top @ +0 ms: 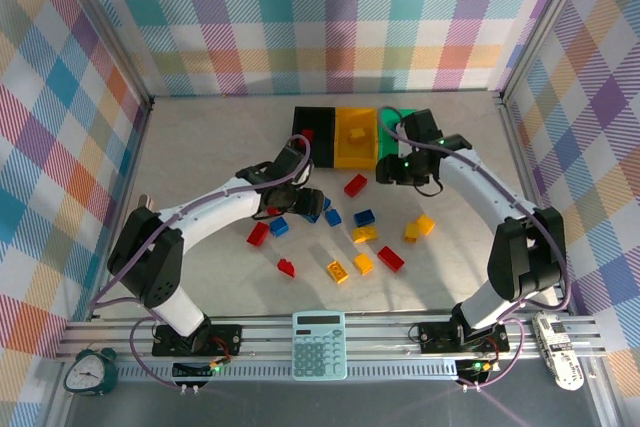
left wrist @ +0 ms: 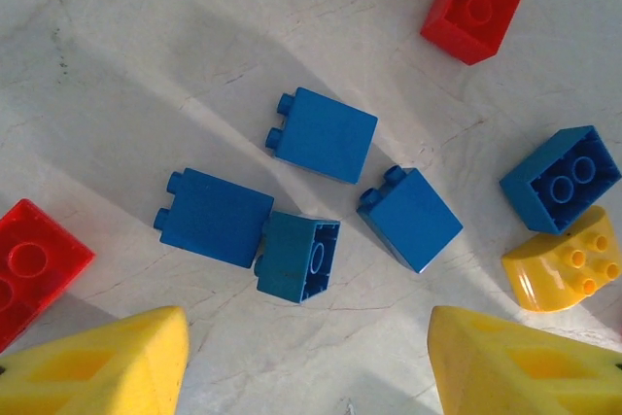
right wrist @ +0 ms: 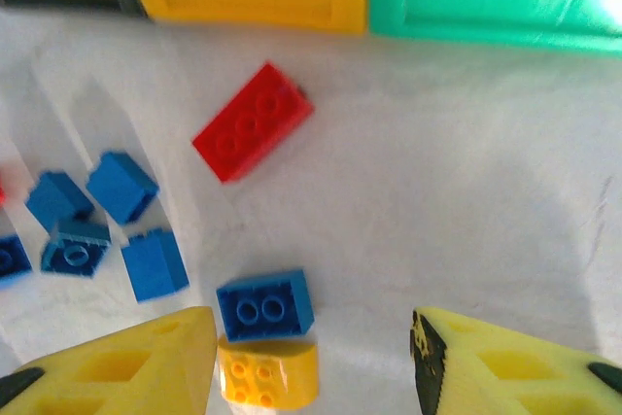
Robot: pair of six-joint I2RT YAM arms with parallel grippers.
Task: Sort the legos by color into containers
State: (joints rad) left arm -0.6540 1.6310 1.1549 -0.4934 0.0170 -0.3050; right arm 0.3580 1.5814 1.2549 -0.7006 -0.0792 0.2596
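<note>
from above, the containers (top: 356, 160) are seen in a row at the back of the table (top: 200, 147): black, yellow, green. one yellow brick (top: 354, 133) is lodged in the yellow one and a red piece seems to lie in the black one. most legos (top: 364, 217) lie scattered in front, so the sorting is judged barely begun.

in the left wrist view, the left gripper (left wrist: 306, 337) is held spread and empty above four blue bricks (left wrist: 324, 133).

in the right wrist view, the right gripper (right wrist: 311, 337) is likewise parted, nothing grasped, with a blue brick (right wrist: 264, 305) and a yellow one just beside its left finger (right wrist: 117, 371).
</note>
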